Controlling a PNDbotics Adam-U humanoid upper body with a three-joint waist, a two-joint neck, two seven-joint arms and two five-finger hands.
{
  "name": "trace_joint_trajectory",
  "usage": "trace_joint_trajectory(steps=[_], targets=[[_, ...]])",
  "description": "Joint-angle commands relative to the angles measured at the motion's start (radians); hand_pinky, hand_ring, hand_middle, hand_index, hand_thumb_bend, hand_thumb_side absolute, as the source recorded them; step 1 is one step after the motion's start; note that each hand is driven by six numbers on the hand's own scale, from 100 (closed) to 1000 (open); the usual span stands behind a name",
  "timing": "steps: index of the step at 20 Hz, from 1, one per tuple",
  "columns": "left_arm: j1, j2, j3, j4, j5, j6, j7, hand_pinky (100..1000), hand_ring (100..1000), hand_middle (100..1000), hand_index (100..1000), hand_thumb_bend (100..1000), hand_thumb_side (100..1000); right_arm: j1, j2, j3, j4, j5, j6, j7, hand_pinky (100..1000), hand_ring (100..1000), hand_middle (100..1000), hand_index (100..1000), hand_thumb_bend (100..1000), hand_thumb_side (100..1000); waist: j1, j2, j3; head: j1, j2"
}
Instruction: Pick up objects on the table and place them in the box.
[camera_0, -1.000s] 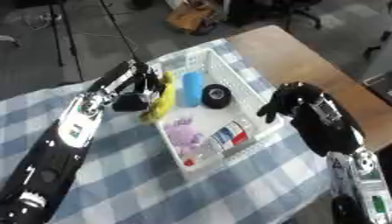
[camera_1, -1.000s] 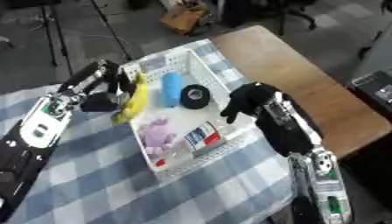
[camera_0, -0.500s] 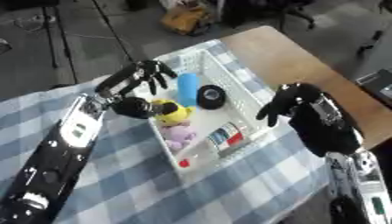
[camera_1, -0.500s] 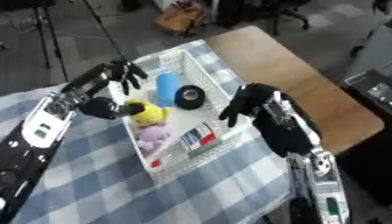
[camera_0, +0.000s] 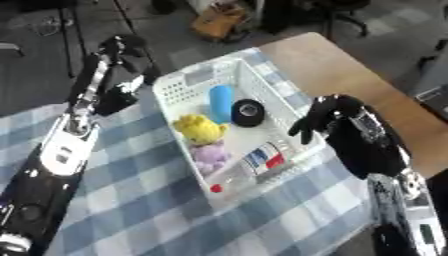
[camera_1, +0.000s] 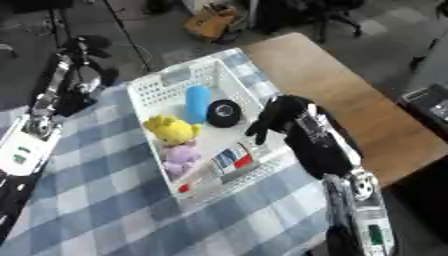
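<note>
The right hand (camera_0: 325, 116) hangs at the right rim of the white basket (camera_0: 187, 80), fingers curled downward and holding nothing, its fingertips just over the basket's edge beside the black tape roll (camera_0: 248, 112). Behind it the black forearm runs down toward the lower right corner, over the bare brown tabletop (camera_0: 350, 70) that shows to the right of the blue-and-white checked cloth (camera_0: 140, 210).

Across the basket, the left hand (camera_0: 125, 49) is raised well clear, up past the basket's far left corner and beyond the table's far edge, with dark floor behind it. Its fingers look bent and nothing shows in them, though they are hard to make out against the dark. The left arm stretches from the lower left corner diagonally up along the cloth.

The basket sits askew, its long axis running from the upper left to the lower right, its right side close to where the cloth gives way to wood. Inside, a blue cylinder (camera_0: 220, 101) stands upright on its end, touching the tape roll on its right. Nearer, a yellow plush toy (camera_0: 200, 128) sits against the left wall, with a pale purple plush (camera_0: 211, 155) just below it. A clear plastic bottle with a red, white and blue label (camera_0: 264, 157) lies slanted beside the purple plush, its red cap at the near end. Open cloth spreads left and below the basket.
</note>
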Motion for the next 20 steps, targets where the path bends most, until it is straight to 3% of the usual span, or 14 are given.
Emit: trace_joint_trajectory(steps=[1, 6, 9, 12, 15, 20], targets=[[0.039, 0.116, 0.067, -0.075, 0.128, 0.091, 0.053, 513, 694, 757, 794, 647, 826, -0.002, -0.032, -0.018, -0.006, 0.015, -0.012, -0.008, 586, 424, 464, 604, 100, 790, -0.002, -0.118, 0.026, -0.02, -0.012], [0.195, 0.247, 0.161, -0.169, 0.271, 0.176, 0.096, 514, 720, 771, 810, 591, 851, 0.009, -0.069, -0.031, 0.021, 0.029, -0.036, -0.011, 587, 416, 461, 600, 100, 806, 0.003, -0.117, 0.085, -0.029, -0.006], [0.265, 0.291, 0.209, -0.149, 0.319, 0.196, 0.093, 512, 723, 768, 815, 589, 865, 0.012, -0.08, -0.031, 0.035, 0.031, -0.048, -0.004, 587, 414, 461, 599, 100, 808, 0.003, -0.116, 0.106, -0.03, 0.0], [0.324, 0.312, 0.246, -0.106, 0.427, 0.191, 0.06, 513, 727, 767, 817, 569, 900, 0.012, -0.084, -0.036, 0.044, 0.033, -0.055, -0.003, 587, 413, 461, 596, 100, 803, 0.001, -0.115, 0.116, -0.029, 0.005], [0.364, 0.316, 0.267, -0.116, 0.492, 0.145, 0.024, 515, 729, 778, 829, 565, 916, 0.015, -0.092, -0.041, 0.05, 0.035, -0.061, -0.005, 587, 411, 460, 593, 100, 815, -0.003, -0.114, 0.133, -0.033, 0.008], [0.376, 0.32, 0.271, -0.125, 0.531, 0.097, -0.016, 520, 733, 780, 827, 563, 920, 0.015, -0.092, -0.04, 0.056, 0.035, -0.067, -0.001, 588, 411, 461, 591, 100, 815, -0.005, -0.116, 0.138, -0.032, 0.005]])
